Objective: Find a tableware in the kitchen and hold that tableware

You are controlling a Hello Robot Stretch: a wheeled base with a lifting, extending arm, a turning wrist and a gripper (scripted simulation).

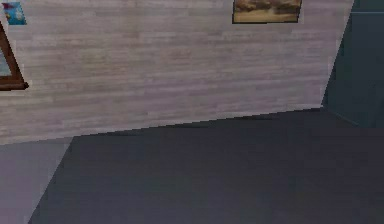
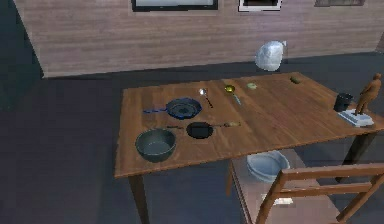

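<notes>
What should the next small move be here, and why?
Probably roll slightly forward: the grey bowl sits near the table's near edge, left of the arm side view's middle, and the forward view has bare floor before the wall.

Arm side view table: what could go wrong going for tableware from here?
1. The grey bowl sits close to two dark pans; a reach for it might bump them.
2. The chair stands at the near side of the table, so the base may be blocked there.
</notes>
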